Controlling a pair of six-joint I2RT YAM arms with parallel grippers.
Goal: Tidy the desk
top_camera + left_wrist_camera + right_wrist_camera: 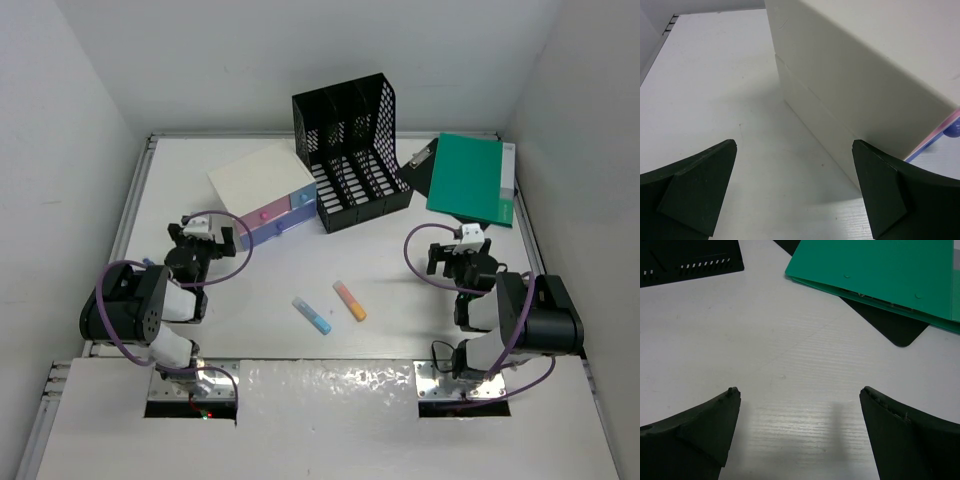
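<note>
White and flat, the desk (pixel 270 285) lies beneath both pincers, and its bare surface is seen between each pair of fingers.

The left pincer (pixel 794 150) is held with its jaws wide apart and nothing is gripped between them. Its fingertips do not touch the surface. Just ahead of it and to its right, a drawer box (pixel 865 75) is seen, cream on top, with a pink and blue front showing at the far right edge of the wrist view. The box's side wall stands close beside the right finger, but they are apart.

The right pincer (pixel 800 392) is likewise spread apart and empty. Ahead of it and to its right, a green folder (pixel 880 270) is laid over a black clipboard (pixel 892 327), one corner of which sticks out towards the pincer. Ahead and to its left, the base of a black mesh rack (pixel 685 260) is seen, well apart from the fingers.

Between the two pincers and behind them, towards the arm bases, a blue marker (pixel 312 315) and an orange marker (pixel 349 300) are laid near each other, not touching.
</note>
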